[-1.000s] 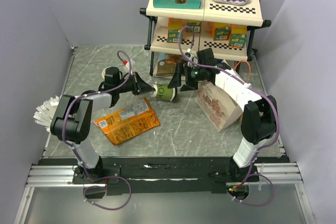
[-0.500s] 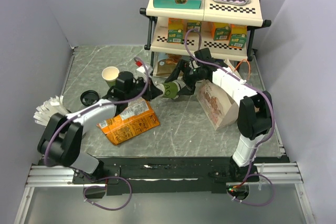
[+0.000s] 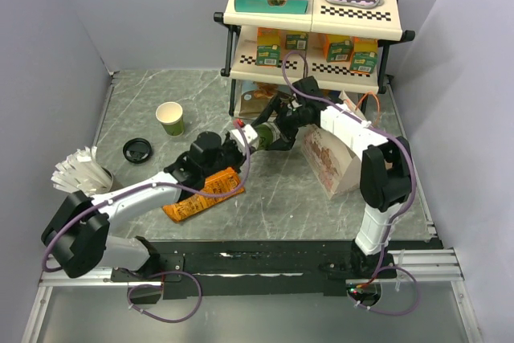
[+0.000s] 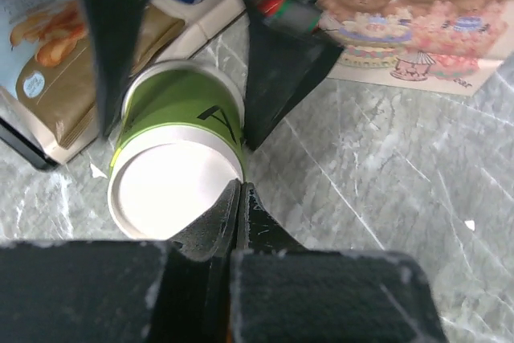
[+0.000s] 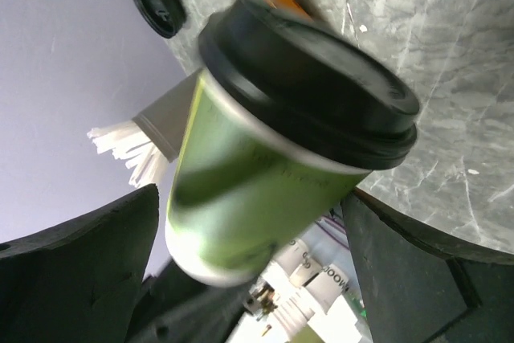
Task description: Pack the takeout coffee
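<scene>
The takeout coffee (image 3: 257, 136), a green cup with a black lid, is held up tilted on its side above the middle of the table. My right gripper (image 3: 267, 130) is open around its body; the right wrist view shows the cup (image 5: 257, 190) between both fingers of the right gripper (image 5: 250, 194). My left gripper (image 3: 238, 139) is shut, and its tips (image 4: 239, 186) hold the rim of the cup's white base (image 4: 173, 190). The paper bag (image 3: 333, 162), printed with bears (image 4: 401, 14), lies just to the right of the cup.
A lidless green cup (image 3: 169, 116) and a loose black lid (image 3: 136, 149) sit at the left. An orange snack packet (image 3: 201, 194) lies under my left arm. A bundle of white straws (image 3: 80, 170) is at the far left. The shelf rack (image 3: 309, 22) stands behind.
My left gripper moved slightly right, holding the coffee by its base. My right gripper moved in and stayed open round the coffee, which shifted slightly towards the shelf.
</scene>
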